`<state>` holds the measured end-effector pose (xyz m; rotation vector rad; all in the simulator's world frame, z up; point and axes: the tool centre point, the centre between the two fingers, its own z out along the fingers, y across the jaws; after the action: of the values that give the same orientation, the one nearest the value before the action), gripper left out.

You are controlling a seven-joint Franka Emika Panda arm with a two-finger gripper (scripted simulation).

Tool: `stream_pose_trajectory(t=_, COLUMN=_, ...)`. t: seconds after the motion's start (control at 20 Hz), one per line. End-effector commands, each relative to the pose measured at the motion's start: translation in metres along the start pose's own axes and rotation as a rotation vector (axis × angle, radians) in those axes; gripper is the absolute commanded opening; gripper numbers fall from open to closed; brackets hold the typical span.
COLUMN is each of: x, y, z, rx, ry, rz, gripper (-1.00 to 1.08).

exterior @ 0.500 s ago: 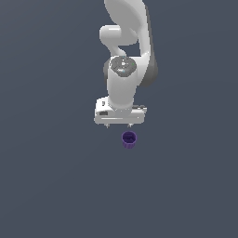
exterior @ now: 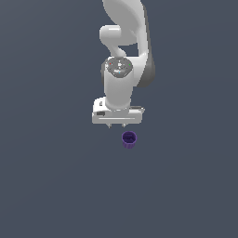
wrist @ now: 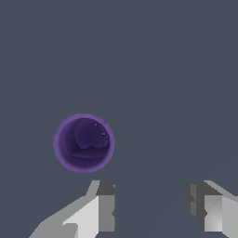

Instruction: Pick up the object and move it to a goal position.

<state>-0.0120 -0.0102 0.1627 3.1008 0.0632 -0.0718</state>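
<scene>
Since the earlier frame we see little change: our claw [exterior: 118,125] still hovers over the worktop [exterior: 51,186] with jaws now part-closed and empty. The purple cup [exterior: 129,139] stands upright at its five o'clock, apart, so we judge alignment unfinished.

You've got no readable text, label, brand, number or sign in either view right now. The small coloured specks on the round grey cap of the white robot arm [exterior: 119,66] are too tiny to read.
</scene>
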Motion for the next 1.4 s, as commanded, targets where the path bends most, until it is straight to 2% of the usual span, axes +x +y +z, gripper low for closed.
stream_pose_trajectory(t=0.0, x=0.000, y=0.000, z=0.000, rx=0.001, ry=-0.001, rz=-0.001, gripper=0.28)
stream_pose_trajectory(t=0.6, x=-0.001, y=-0.004, z=0.008, rx=-0.022, ry=0.017, rz=0.089, gripper=0.28)
stream_pose_trajectory(t=1.35, x=-0.004, y=-0.015, z=0.029, rx=-0.072, ry=0.088, rz=0.368, gripper=0.28)
